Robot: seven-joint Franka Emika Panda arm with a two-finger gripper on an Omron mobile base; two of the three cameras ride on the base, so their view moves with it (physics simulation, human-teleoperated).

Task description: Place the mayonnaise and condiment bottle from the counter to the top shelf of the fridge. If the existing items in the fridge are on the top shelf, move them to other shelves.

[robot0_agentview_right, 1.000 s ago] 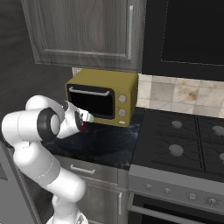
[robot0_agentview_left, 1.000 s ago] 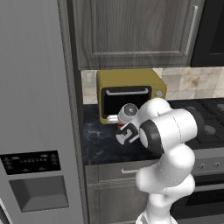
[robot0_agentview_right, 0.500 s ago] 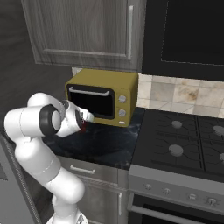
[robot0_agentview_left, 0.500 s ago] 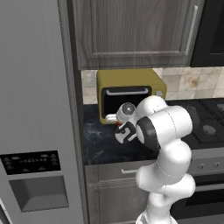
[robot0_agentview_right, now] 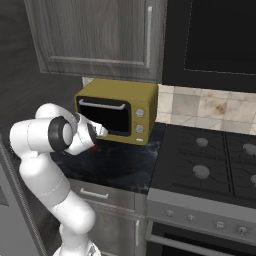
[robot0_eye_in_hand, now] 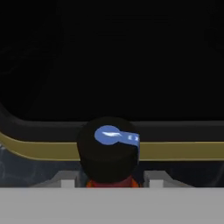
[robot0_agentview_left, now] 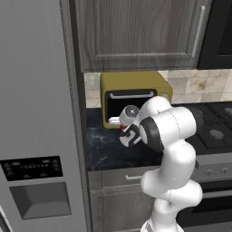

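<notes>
counter [robot0_agentview_left: 106, 149]: black stone, yellow toaster oven [robot0_agentview_left: 133, 97] at the back, closed fridge [robot0_agentview_left: 36, 113] at 9 o'clock.
condiment bottle [robot0_eye_in_hand: 111, 151]: dark cap and red body between the jaws, on the counter before the oven.
gripper [robot0_agentview_left: 128, 135]: jaws flank the bottle; a firm grip cannot be told.
advice: clamp squarely below the cap, confirm hold, lift straight up.

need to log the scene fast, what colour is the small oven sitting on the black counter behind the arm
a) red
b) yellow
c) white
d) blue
b: the toaster oven on the counter has a mustard-yellow body with a dark glass door, seen in both base views beside the stove.
</notes>
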